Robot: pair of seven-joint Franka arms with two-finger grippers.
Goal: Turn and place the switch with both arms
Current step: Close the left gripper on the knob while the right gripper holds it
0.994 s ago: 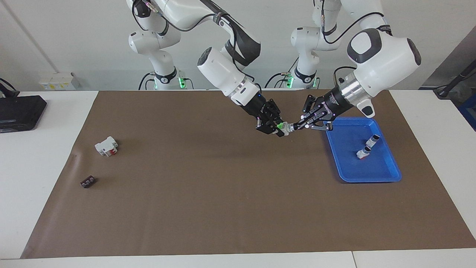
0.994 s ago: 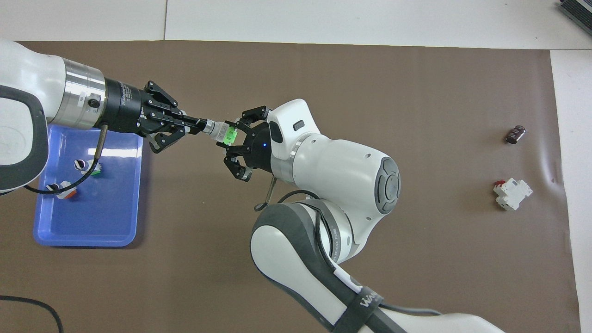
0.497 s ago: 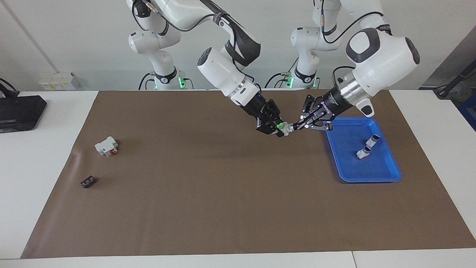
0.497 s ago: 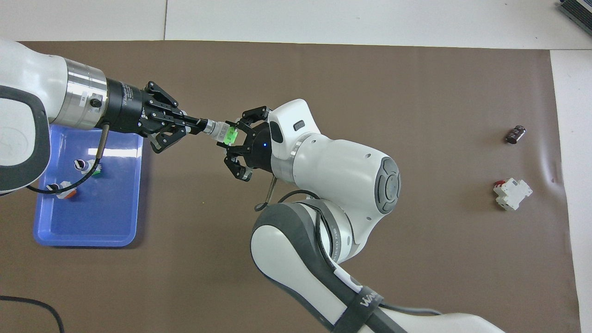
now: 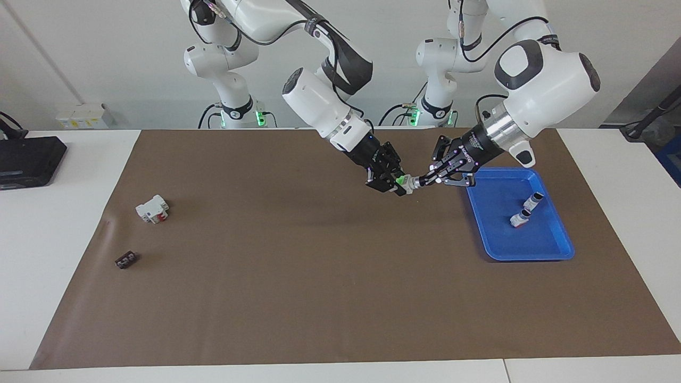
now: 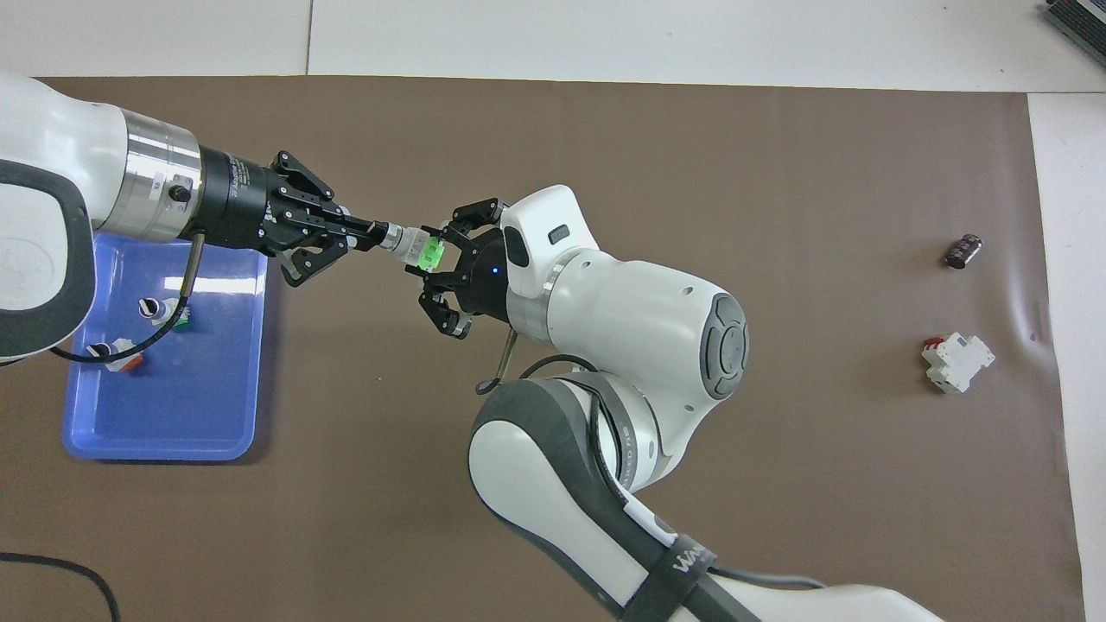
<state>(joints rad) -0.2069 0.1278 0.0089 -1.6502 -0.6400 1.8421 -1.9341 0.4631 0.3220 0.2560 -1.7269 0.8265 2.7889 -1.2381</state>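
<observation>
The switch [image 5: 404, 183] is held in the air over the brown mat, between the two grippers. In the overhead view the switch [image 6: 419, 249] shows its green face toward the right gripper and its knob end toward the left gripper. My right gripper [image 5: 392, 184] reaches in from the right arm's end and is shut on the green end; it also shows in the overhead view [image 6: 439, 257]. My left gripper [image 5: 425, 180] comes from over the tray and is shut on the knob end with its fingertips; it also shows in the overhead view [image 6: 378, 231].
A blue tray [image 5: 553, 250] at the left arm's end holds two small switch-like pieces [image 5: 532, 201] [image 5: 519, 219]. At the right arm's end lie a white block with a red tab [image 5: 152, 208] and a small dark piece [image 5: 125, 260]. A black device [image 5: 26, 159] sits off the mat.
Almost nothing. The left arm's wrist has shifted very slightly. Both grippers stay joined at the switch in the same spot.
</observation>
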